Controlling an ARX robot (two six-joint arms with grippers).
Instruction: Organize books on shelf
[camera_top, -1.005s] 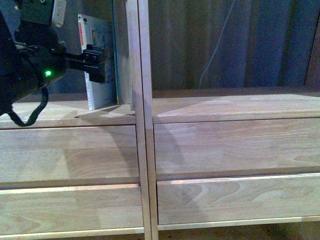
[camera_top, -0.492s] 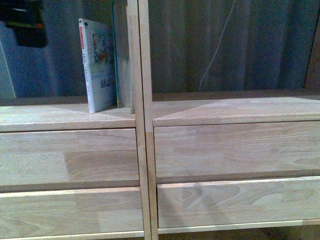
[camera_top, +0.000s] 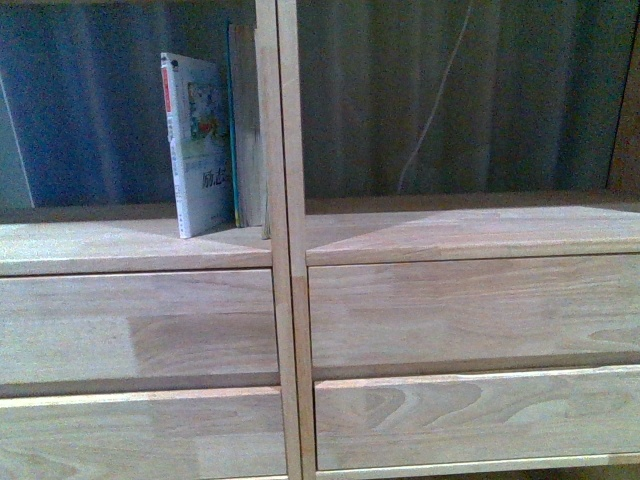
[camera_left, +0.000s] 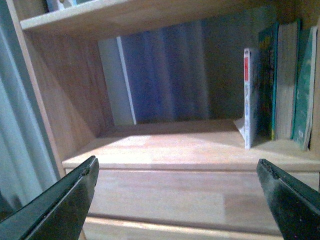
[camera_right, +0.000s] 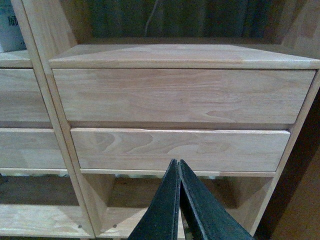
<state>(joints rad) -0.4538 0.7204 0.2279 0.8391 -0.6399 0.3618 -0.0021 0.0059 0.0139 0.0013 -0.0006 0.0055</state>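
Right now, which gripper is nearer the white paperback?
Left. The left gripper, open, faces the cubby where the white paperback stands. The right gripper, shut, sits low before the other column's drawers, further away.

- I read this as a lived-in room, probably a home; a light-wood shelf (camera_top: 285, 300) with drawer fronts fills my front view
- books (camera_top: 205, 145) stand at 11 o'clock; curtain folds (camera_top: 450, 100) with a hanging cord behind
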